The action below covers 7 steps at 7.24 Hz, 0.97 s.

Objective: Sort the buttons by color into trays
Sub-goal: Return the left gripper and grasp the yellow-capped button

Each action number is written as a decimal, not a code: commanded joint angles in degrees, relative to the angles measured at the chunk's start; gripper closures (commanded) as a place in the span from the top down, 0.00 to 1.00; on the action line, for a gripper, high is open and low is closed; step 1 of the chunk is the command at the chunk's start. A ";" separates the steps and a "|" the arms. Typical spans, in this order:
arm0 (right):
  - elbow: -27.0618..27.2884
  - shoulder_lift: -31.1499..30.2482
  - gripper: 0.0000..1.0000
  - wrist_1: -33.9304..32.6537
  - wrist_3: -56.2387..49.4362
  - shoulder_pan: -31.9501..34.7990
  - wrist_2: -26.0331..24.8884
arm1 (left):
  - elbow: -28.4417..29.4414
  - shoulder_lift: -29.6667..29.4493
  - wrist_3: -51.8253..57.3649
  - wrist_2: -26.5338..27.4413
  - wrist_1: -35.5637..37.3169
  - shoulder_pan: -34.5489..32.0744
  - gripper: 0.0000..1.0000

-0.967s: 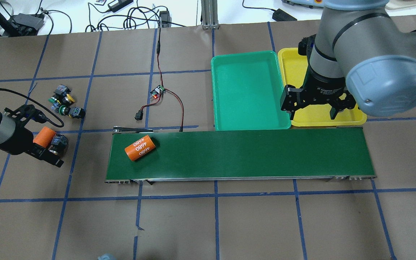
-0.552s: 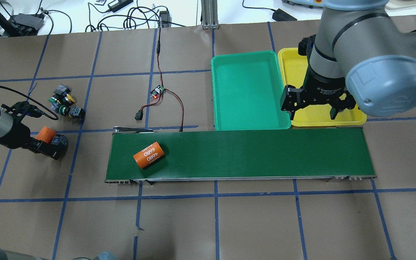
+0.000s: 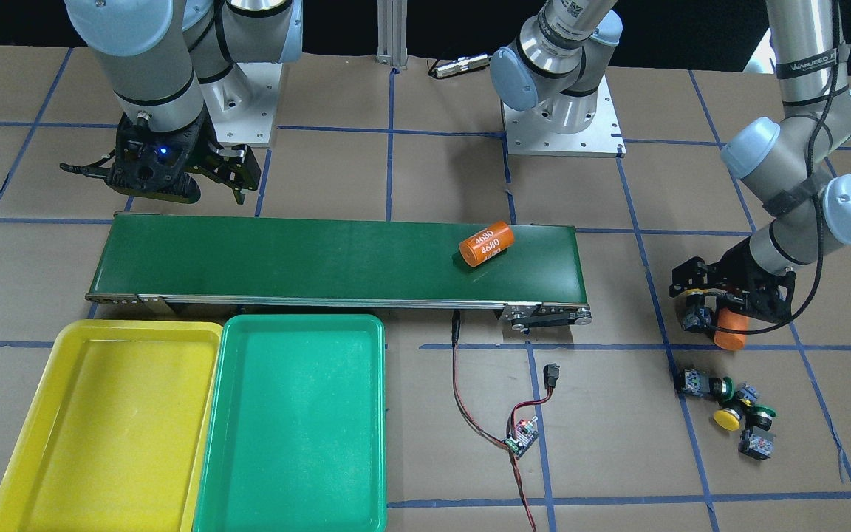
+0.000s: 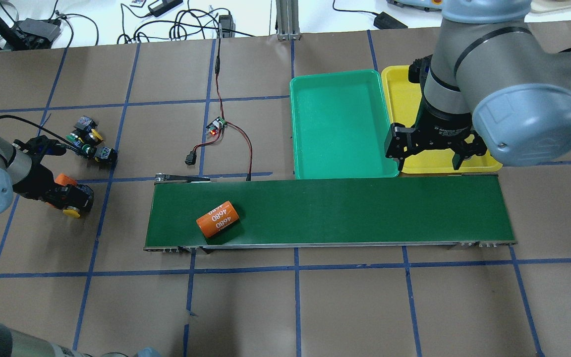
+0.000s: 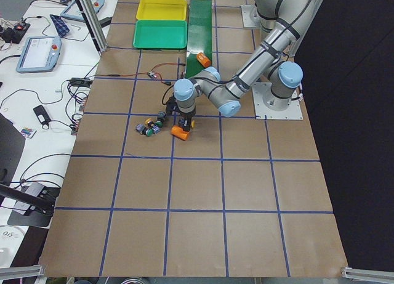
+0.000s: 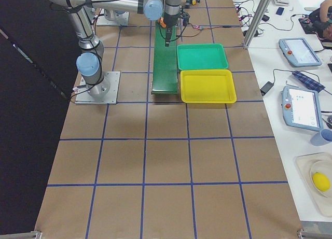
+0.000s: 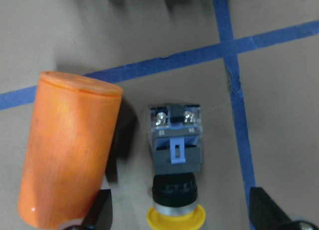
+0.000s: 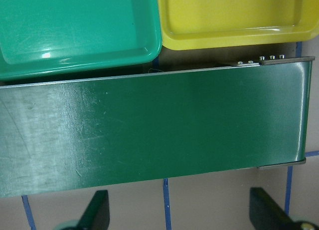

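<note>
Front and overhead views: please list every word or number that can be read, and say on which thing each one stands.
"4680", in white, printed more than once: on the orange cylinder that lies on the belt.
White print on the black body of the right hand: too small to read.
Dark print on the grey tube of the left arm: too blurred to read with certainty.

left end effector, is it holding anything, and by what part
Nothing held. The left end effector is open, straddling a yellow button without touching it.
</note>
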 commanded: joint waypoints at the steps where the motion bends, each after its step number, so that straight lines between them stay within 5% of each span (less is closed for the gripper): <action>1: -0.01 -0.01 1.00 -0.02 0.00 0.00 0.00 | 0.11 -0.46 -1.56 0.15 1.71 -1.07 0.70; 2: -0.01 -0.01 1.00 -0.02 0.00 0.00 0.00 | 0.11 -0.37 -1.47 0.41 1.98 -1.25 0.16; 3: -0.01 -0.01 1.00 -0.02 0.00 0.00 0.00 | 0.11 0.67 -1.56 0.50 1.81 -1.34 0.00; 7: -0.01 -0.01 1.00 -0.02 0.00 0.00 -0.09 | 0.11 7.77 -10.03 0.41 -5.44 -7.81 0.00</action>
